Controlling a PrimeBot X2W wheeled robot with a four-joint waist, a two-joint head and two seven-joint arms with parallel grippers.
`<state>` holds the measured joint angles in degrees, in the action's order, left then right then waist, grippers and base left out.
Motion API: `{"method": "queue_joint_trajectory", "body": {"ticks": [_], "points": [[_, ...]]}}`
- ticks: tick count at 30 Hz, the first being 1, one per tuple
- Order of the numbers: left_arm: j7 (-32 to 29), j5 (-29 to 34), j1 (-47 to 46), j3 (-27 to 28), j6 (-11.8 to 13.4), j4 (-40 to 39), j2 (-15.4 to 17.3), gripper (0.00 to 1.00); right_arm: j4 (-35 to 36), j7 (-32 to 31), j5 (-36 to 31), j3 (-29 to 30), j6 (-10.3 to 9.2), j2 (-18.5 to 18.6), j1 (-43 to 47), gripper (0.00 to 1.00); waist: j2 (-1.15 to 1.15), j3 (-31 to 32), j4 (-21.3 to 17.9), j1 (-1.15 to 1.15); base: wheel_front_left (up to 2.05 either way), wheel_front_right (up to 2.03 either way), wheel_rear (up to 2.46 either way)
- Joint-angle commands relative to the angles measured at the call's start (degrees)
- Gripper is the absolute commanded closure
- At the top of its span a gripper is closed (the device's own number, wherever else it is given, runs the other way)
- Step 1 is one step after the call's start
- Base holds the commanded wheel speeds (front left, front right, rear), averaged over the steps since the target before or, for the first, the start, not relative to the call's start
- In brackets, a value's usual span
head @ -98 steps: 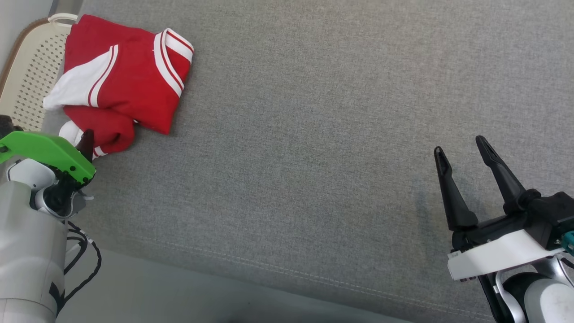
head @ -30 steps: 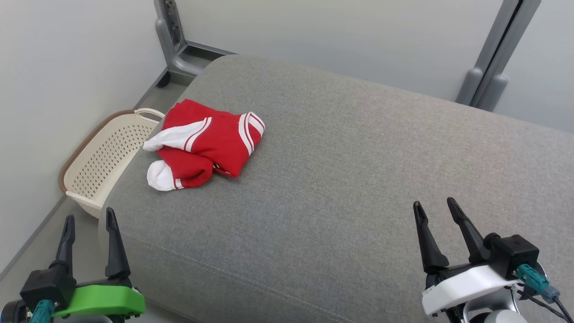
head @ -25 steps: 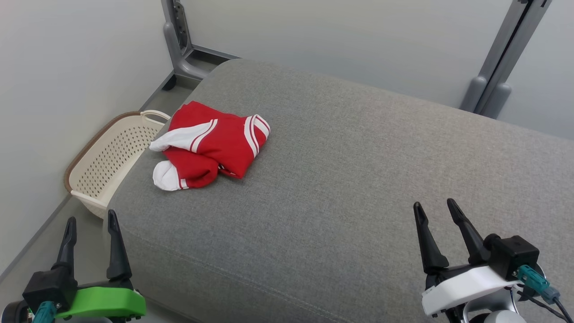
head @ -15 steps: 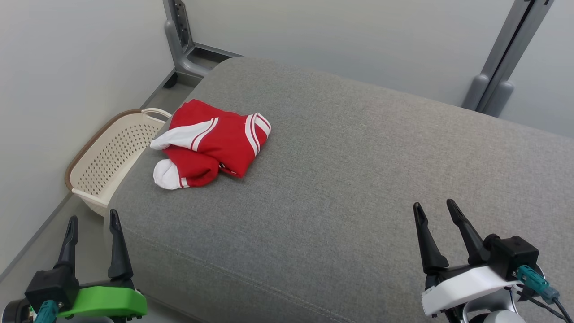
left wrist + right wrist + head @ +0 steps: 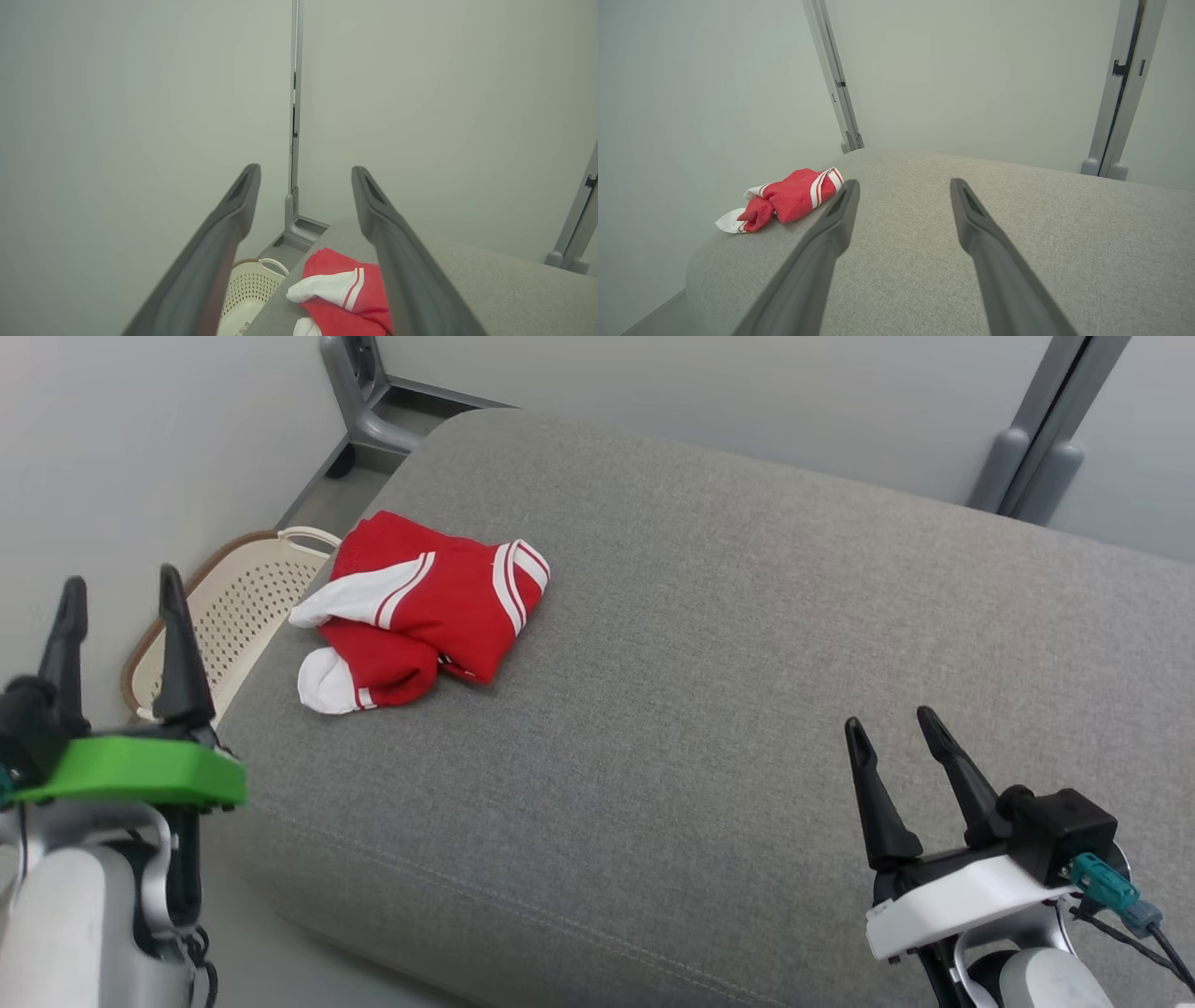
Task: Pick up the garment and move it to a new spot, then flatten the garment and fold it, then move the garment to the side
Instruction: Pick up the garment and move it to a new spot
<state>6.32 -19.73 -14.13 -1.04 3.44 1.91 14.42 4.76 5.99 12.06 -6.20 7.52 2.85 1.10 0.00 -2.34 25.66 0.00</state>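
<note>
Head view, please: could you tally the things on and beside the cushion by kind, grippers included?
Red-and-white garment: 1
Cream basket: 1
Grey cushion: 1
Grippers, left gripper and right gripper: 2
Total: 5

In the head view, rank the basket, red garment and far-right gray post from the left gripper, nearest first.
1. The basket: low at the left, just beyond the left gripper.
2. The red garment: on the left end of the couch.
3. The gray post: far back at the right.
</note>
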Motion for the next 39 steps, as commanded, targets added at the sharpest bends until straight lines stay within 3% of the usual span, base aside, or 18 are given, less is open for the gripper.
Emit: {"method": "queue_joint_trajectory", "body": {"ticks": [1, 5, 11, 18, 27, 39], "points": [[-2.0, -1.2, -3.4, 0.4, -0.8, 0.9, 0.8, 0.0, 0.8, -0.5, -0.8, -0.1, -0.06, 0.2, -1.1, 0.0, 0.0, -3.1, -2.2, 0.0, 0.0, 0.0, 0.0], [-7.5, -4.9, -11.1, 1.1, -2.7, 7.2, 2.3, 0.0, 2.4, -1.4, -1.6, -0.4, -0.06, 0.2, -2.3, 0.0, 0.0, -6.7, -4.6, 0.0, 0.0, 0.0, 0.0], [-15.4, -10.9, -19.9, 2.2, -5.9, 23.1, 3.7, 0.0, 4.0, -2.2, -2.1, -0.9, -0.06, 1.1, -4.1, 0.0, 0.0, -12.2, -8.3, 0.0, 0.0, 0.0, 0.0], [-20.6, -14.5, -26.0, 2.1, -8.0, 38.0, 3.9, 0.0, 5.3, -2.8, -2.3, -0.7, -0.06, 2.2, -5.4, 0.0, 0.0, -16.4, -10.2, 0.0, 0.0, 0.0, 0.0], [-23.7, -17.7, -31.6, 1.2, -10.3, 52.7, 4.4, 0.0, 8.0, -4.8, -3.0, -1.0, -0.06, 4.6, -6.9, 0.0, 0.0, -22.1, -10.8, 0.0, 0.0, 0.0, 0.0], [-22.9, -21.1, -34.3, -1.2, -11.0, 60.6, 1.9, 0.0, 12.1, -7.4, -3.2, 0.0, -0.06, 6.7, -6.8, 0.0, 0.0, -26.2, -11.2, 0.0, 0.0, 0.0, 0.0]]}}
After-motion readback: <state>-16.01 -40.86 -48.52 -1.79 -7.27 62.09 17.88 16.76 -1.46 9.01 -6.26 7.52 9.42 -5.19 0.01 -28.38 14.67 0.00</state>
